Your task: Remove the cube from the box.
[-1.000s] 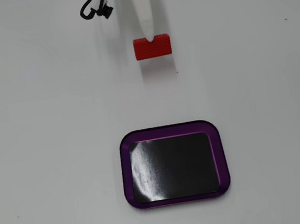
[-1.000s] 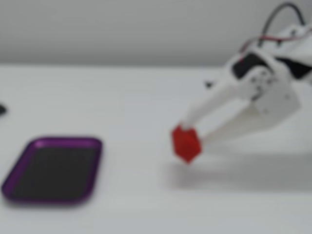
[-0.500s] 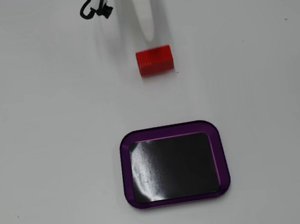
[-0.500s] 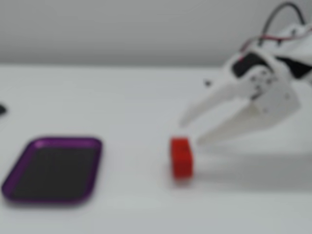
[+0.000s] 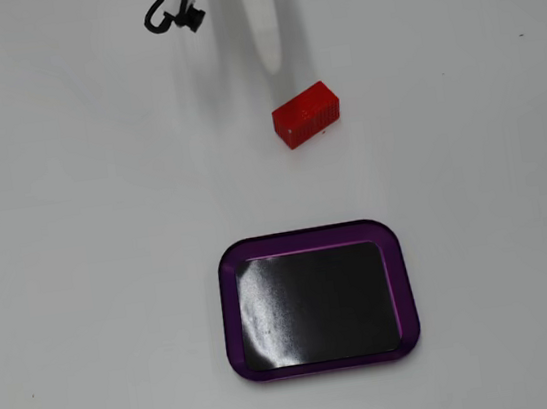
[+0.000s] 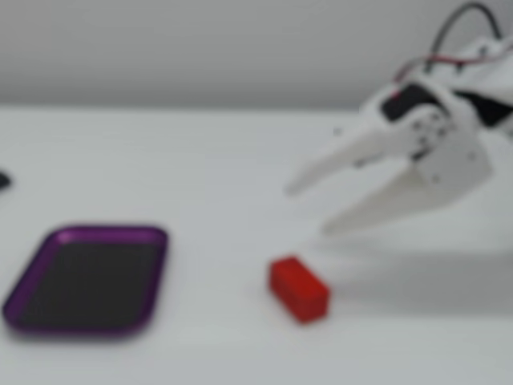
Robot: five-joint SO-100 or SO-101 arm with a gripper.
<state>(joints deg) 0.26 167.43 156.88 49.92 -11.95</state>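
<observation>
The box (image 5: 315, 300) sits low in the middle of a fixed view, flat on the white surface (image 5: 83, 290), with nothing inside it. The cube (image 5: 306, 114) lies on the surface higher up, well apart from the box. Its long side runs slanted, lower left to upper right. No writing can be read on it. In the other fixed view, the hand (image 6: 304, 210) hangs above the cube (image 6: 298, 289), wide open, holding nothing.

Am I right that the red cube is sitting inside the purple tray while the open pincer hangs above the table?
Not quite. The cube is outside the tray, lying on the bare table apart from its rim; both fixed views show the tray's black bottom empty. The rest holds: the pincer is open and hangs above the table, close to the cube, as a fixed view shows.
</observation>
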